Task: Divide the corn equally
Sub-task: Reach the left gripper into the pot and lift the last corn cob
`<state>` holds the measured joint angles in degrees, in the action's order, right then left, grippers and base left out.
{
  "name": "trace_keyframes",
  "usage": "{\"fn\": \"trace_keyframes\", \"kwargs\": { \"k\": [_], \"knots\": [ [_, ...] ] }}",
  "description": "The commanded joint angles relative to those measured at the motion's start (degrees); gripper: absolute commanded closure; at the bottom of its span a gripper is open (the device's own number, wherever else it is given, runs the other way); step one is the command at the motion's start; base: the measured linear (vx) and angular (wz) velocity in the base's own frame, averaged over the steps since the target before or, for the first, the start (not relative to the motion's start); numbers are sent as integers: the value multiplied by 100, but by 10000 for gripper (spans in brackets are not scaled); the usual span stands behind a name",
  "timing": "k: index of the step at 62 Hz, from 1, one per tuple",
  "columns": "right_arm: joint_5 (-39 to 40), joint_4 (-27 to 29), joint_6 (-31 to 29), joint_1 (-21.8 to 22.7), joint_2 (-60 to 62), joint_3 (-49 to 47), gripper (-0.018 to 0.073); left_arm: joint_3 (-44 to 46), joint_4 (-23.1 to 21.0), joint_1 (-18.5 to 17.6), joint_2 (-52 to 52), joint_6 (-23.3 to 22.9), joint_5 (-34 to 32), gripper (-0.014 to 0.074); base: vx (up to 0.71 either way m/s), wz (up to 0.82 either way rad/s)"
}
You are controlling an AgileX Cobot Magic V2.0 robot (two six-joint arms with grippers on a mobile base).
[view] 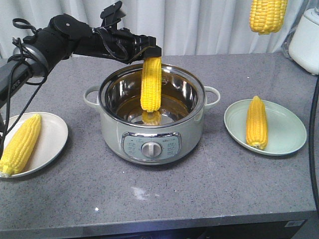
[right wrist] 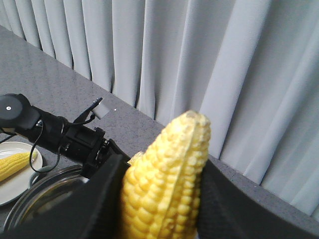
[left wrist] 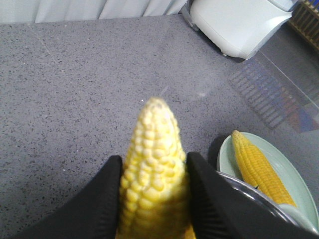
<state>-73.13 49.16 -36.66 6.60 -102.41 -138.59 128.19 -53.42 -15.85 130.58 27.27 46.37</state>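
My left gripper (view: 151, 55) is shut on a corn cob (view: 151, 84) that hangs upright over the open pot (view: 114, 124), its lower tip inside the rim. The left wrist view shows that cob (left wrist: 152, 159) clamped between both black fingers (left wrist: 102, 199). My right gripper (right wrist: 162, 209) is shut on a second cob (right wrist: 167, 174), which hangs high at the top right (view: 267, 15) of the front view. A third cob (view: 21, 144) lies on the left plate (view: 55, 132). On the right plate (view: 286, 132) lies another cob (view: 256, 122).
A white appliance (view: 305, 40) stands at the back right of the grey counter, close to the right plate. Pale curtains (right wrist: 199, 55) hang behind the counter. My left arm (view: 65, 35) reaches in from the left, above the left plate.
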Motion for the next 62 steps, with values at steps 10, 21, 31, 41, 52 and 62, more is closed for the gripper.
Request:
{"fn": "trace_keyframes", "kwargs": {
  "k": [10, 21, 31, 41, 52, 62],
  "knots": [
    [-13, 195, 39, 35, 229, -122, 564, 194, -352, -36, -629, -47, 39, 605, 0, 0],
    [-44, 195, 221, 35, 229, -122, 564, 194, -158, -36, -1220, -41, 426, 605, 0, 0],
    [-73, 146, 800, 35, 229, -122, 564, 194, 333, -36, -1879, -87, 1191, 605, 0, 0],
    [-73, -10, 1283, 19, 229, -101, 564, 194, 920, -36, -2430, -537, 2097, 605, 0, 0],
    [-73, -18, 1558, 19, 229, -101, 564, 194, 1562, -36, -2700, -1252, 2543, 605, 0, 0],
    [-73, -19, 1501, -131, 229, 261, 564, 194, 1747, -36, -2711, -1492, 2543, 605, 0, 0]
  ]
}}
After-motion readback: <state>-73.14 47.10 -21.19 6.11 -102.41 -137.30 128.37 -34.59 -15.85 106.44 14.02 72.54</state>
